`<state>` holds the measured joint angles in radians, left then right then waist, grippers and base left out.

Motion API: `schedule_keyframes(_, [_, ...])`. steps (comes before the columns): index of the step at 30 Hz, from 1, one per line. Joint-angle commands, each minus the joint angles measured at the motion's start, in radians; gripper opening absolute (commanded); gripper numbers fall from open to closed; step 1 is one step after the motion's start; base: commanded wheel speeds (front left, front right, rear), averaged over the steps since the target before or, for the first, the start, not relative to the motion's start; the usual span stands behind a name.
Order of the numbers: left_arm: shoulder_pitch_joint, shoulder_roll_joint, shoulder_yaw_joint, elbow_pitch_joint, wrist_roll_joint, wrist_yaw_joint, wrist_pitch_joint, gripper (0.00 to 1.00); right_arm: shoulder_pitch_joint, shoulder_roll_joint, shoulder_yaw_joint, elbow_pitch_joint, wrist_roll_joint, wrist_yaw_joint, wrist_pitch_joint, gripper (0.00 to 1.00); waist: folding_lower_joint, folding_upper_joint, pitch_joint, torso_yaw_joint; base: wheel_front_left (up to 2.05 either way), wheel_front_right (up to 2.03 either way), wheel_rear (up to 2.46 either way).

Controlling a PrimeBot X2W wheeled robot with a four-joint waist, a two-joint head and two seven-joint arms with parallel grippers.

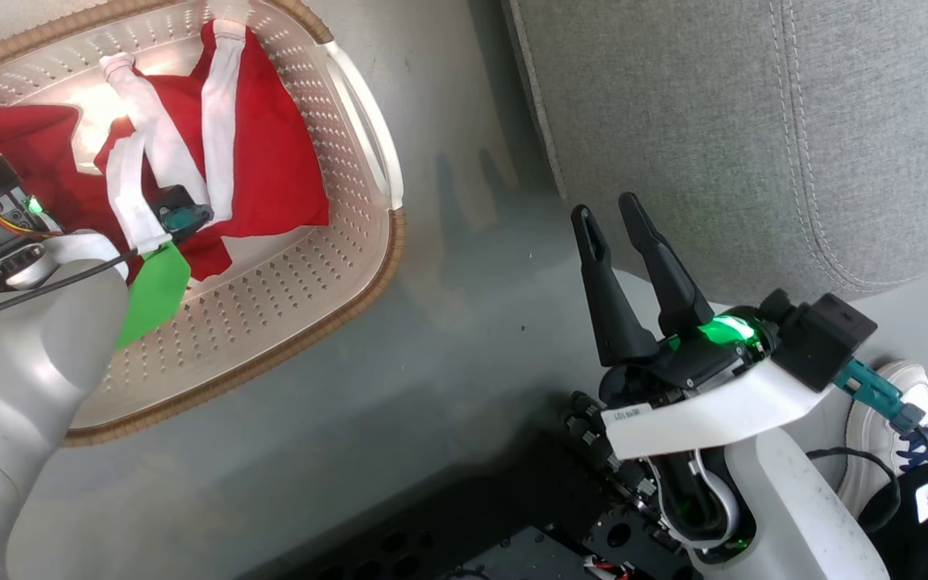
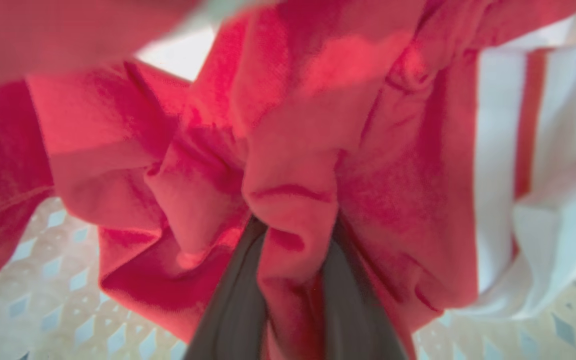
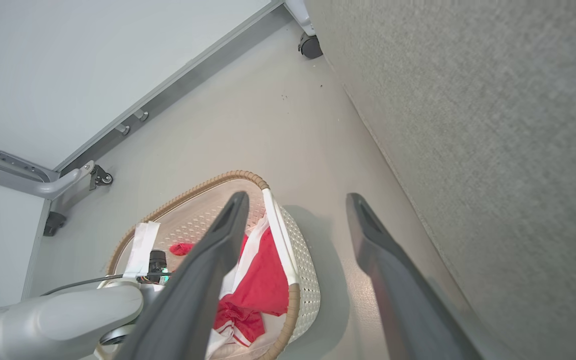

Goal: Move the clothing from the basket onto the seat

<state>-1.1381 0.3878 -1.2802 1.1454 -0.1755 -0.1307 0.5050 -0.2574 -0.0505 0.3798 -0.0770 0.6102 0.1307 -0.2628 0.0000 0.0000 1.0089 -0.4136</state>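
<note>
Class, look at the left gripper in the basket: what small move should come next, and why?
Probably lift the left gripper straight up: it is shut on a fold of the red clothing, which lies inside the basket, and the seat is off to the robot's right.

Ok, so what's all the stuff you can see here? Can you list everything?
clothing: one bunched heap, number of pieces unclear, red with white stripes, in the basket
basket: one, cream with holes and a brown rim, on the floor at the left
seat: one, grey fabric, upper right
floor: one, grey, under the basket
shoe: one, white, lower right, beside the right arm
castor wheels: at least two, dark, on the floor at the top and left of the right wrist view
left pincer: one, dark, shut on the clothing inside the basket
right pincer: one, dark, open, above the floor between basket and seat
</note>
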Motion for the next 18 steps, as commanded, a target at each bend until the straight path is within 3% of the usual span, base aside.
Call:
schedule_keyframes(1, [-0.002,0.013,0.000,-0.005,-0.011,0.001,0.001,0.00,-0.019,0.000,-0.001,0.002,-0.008,0.000,-0.003,1.00,0.0000,0.0000,-0.008,-0.004,0.00,0.00,0.00])
schedule_keyframes(13, [-0.026,0.043,0.000,-0.015,-0.059,0.002,-0.054,0.00,-0.093,0.000,-0.002,0.026,-0.031,0.000,-0.003,1.00,0.0000,0.0000,-0.094,-0.024,0.00,0.00,0.00])
schedule_keyframes(18, [0.011,0.001,0.000,-0.010,-0.088,0.002,-0.094,0.00,-0.084,0.000,-0.025,0.053,-0.066,0.000,-0.003,1.00,0.0000,0.0000,-0.180,0.017,0.00,0.00,0.00])
